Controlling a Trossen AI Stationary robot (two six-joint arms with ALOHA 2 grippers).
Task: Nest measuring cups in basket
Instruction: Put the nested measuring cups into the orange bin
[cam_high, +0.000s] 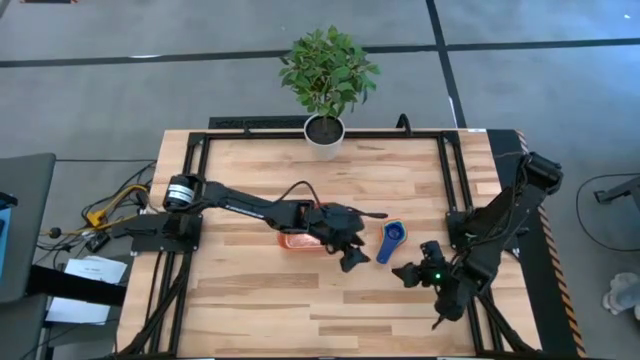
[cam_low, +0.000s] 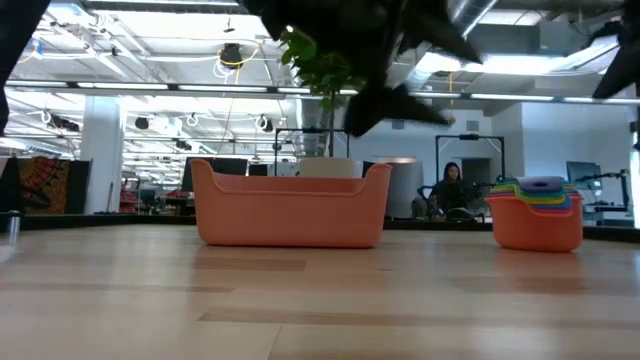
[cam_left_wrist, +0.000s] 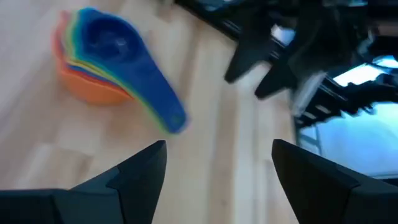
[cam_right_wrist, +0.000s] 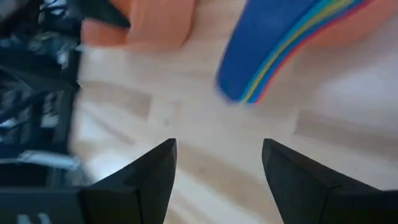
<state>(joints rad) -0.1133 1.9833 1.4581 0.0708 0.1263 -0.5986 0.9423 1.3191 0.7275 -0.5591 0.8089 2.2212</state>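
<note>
Nested measuring cups on the tabletop, roughly midway between the front and rear edges and right of centre, beside but apart from the orange basket. The cups already sit one inside another as a single stack: an orange bowl outermost at the base, rims of yellow, green and lighter blues stepping inward, and a dark blue cup on top. Their flat handles overlap in a fan pointing toward the front edge, seen edge-on as coloured stripes in the right wrist view.

Handling, as judged: thin moulded plastic, so light, stiff and fairly smooth; the stack may slide or tip if nudged, and cups could separate if only the top one is lifted. The stacked handles, pinched across their thickness, or the outer wall of the lowest bowl, look the safest holds.

The left gripper hovers between basket and stack, jaws spread and empty. The right gripper waits toward the front right, jaws likewise spread and empty. The stack remains outside the basket.
</note>
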